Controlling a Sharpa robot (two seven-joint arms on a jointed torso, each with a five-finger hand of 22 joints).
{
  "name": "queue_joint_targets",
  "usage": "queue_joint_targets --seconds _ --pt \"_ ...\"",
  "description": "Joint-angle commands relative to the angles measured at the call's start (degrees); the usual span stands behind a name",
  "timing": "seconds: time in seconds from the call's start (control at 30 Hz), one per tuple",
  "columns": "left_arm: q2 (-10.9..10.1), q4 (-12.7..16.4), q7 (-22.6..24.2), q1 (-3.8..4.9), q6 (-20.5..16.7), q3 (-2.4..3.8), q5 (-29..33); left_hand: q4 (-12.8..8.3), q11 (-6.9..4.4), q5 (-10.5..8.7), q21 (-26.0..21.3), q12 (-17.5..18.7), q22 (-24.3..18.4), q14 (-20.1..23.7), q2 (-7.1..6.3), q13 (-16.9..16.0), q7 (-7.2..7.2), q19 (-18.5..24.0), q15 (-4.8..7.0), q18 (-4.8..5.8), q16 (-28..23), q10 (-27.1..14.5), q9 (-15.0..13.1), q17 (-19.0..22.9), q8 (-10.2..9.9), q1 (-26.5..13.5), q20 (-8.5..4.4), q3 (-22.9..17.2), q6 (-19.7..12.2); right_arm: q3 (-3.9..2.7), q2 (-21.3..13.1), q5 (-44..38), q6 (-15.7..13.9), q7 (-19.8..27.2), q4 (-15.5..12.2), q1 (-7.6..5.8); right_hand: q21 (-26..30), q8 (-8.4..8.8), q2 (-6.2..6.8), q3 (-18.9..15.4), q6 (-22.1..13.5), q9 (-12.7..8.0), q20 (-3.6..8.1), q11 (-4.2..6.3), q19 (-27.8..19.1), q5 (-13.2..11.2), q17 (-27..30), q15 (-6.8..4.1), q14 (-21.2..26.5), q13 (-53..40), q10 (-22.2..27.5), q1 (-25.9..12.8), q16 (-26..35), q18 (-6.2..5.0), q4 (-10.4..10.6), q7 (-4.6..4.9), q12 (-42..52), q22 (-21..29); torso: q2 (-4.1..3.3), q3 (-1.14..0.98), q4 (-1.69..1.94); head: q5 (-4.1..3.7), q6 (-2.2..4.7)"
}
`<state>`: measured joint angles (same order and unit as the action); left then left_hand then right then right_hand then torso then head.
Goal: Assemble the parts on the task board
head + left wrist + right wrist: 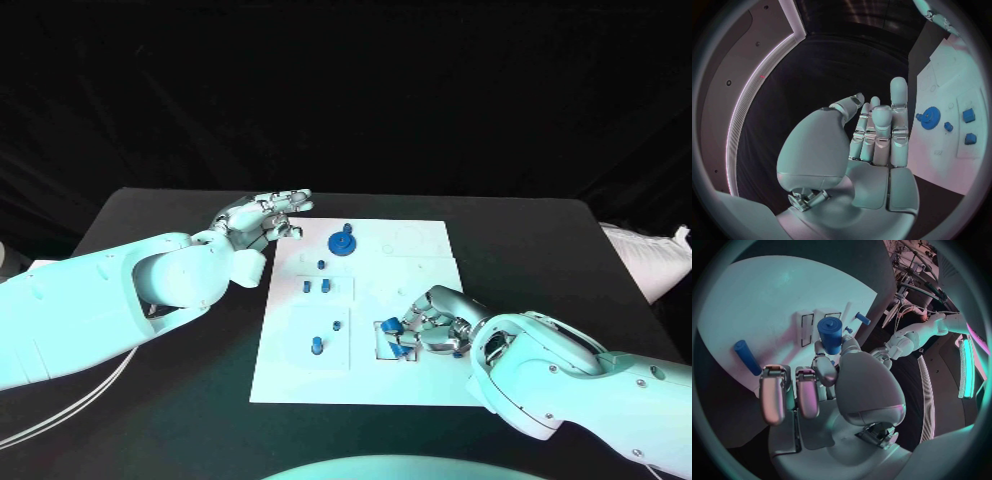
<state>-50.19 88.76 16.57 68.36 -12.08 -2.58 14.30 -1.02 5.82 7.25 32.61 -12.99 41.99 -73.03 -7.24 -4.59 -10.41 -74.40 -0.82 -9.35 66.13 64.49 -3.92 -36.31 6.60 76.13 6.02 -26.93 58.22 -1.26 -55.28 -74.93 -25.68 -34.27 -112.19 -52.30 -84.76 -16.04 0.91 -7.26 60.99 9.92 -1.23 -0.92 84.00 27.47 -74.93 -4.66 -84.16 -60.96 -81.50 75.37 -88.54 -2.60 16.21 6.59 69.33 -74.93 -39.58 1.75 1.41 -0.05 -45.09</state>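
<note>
The white task board (378,380) lies in the middle of the black table. On its far part sits a blue gear (342,242) (929,119). Two small blue blocks (317,287) (969,115) stand side by side nearer the middle, and two small blue pegs (316,347) stand on the near left part. My left hand (267,220) (876,135) hovers off the board's far left corner with its fingers stretched out, holding nothing. My right hand (437,322) (811,390) is over the near right part and pinches a blue cylinder (831,335) (392,328). A second blue cylinder (747,357) lies on the board beside it.
A white bag (649,255) lies past the table's right edge. A pale cable (58,410) runs along the table's near left. Bare black table (534,250) flanks the board on both sides.
</note>
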Motion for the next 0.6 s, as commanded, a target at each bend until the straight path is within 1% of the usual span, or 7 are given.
queue_joint_targets --seconds 0.03,0.27,0.33,0.47,0.6 --pt "0.03 0.20 0.12 0.02 1.17 0.03 -0.25 -0.31 0.06 0.00 -0.30 -0.18 -0.08 0.54 0.12 0.07 0.02 0.37 0.05 -1.05 -0.23 -0.47 0.05 0.05 0.09 0.02 0.20 0.07 -0.25 0.00 0.08 -2.44 4.30 -0.82 0.04 0.01 -0.39 -0.32 -0.05 -0.01 5.03 3.31 0.49 2.83 3.37 -0.42 -12.87 -0.83 -5.42 -13.94 -2.50 -0.83 -0.40 0.92 0.28 -4.16 -0.02 -8.54 0.00 -0.06 -0.05 0.07 -0.06" --pt "0.00 0.22 0.06 0.02 1.23 0.03 -0.25 -0.31 0.06 0.00 -0.30 -0.18 -0.08 0.54 0.12 0.07 0.02 0.37 0.05 -1.05 -0.23 -0.47 0.05 0.05 0.09 0.02 0.20 0.07 -0.25 0.00 0.24 -3.92 4.62 -1.02 0.34 0.01 -0.53 -0.36 -0.29 -0.11 5.40 3.74 0.63 2.99 3.44 -0.57 -13.18 -0.98 -5.47 -13.57 -2.64 -1.91 -0.55 0.97 0.34 -4.34 -0.63 -8.73 -0.02 -0.08 -0.08 0.07 0.00" --pt "0.01 0.23 0.03 0.02 1.25 0.03 -0.25 -0.31 0.06 0.00 -0.30 -0.18 -0.08 0.54 0.12 0.07 0.02 0.37 0.05 -1.05 -0.23 -0.47 0.05 0.05 0.09 0.02 0.20 0.07 -0.25 0.00 0.32 -4.34 4.45 -1.06 0.51 0.01 -0.53 -0.30 -0.34 -0.31 5.46 3.94 0.67 3.00 3.44 -1.26 -13.15 -0.99 -5.47 -13.51 -2.72 -2.70 -0.54 0.97 0.35 -4.35 -0.79 -8.73 -0.01 -0.06 -0.04 0.05 -0.01" --pt "0.00 0.23 -0.04 0.02 1.27 0.03 -0.25 -0.31 0.06 0.00 -0.30 -0.18 -0.08 0.54 0.12 0.07 0.02 0.37 0.05 -1.05 -0.23 -0.47 0.05 0.05 0.09 0.02 0.20 0.07 -0.25 0.00 0.59 -5.41 4.13 -1.14 1.00 0.01 -0.34 -0.14 -0.45 -1.67 5.51 4.56 0.70 2.91 3.32 -4.84 -12.94 -0.93 -5.42 -13.13 -2.77 -5.78 -0.43 0.91 0.37 -4.27 -1.55 -8.51 -0.01 -0.05 0.02 -0.01 0.07" --pt "-0.03 0.25 -0.09 0.02 1.26 0.03 -0.25 -0.36 0.10 0.01 -0.32 -0.25 -0.10 0.58 0.07 0.08 -0.02 0.39 0.04 -1.04 -0.23 -0.56 0.05 0.11 0.09 -0.01 0.21 0.14 -0.29 0.00 0.86 -6.22 4.07 -1.18 1.39 0.00 -0.02 0.08 -1.01 -4.27 5.36 5.46 0.70 2.90 3.12 -14.75 -12.57 -0.92 -5.33 -12.68 -2.68 -10.34 -0.23 0.80 0.32 -4.29 -2.57 -8.13 -0.02 -0.04 0.03 0.05 0.01"
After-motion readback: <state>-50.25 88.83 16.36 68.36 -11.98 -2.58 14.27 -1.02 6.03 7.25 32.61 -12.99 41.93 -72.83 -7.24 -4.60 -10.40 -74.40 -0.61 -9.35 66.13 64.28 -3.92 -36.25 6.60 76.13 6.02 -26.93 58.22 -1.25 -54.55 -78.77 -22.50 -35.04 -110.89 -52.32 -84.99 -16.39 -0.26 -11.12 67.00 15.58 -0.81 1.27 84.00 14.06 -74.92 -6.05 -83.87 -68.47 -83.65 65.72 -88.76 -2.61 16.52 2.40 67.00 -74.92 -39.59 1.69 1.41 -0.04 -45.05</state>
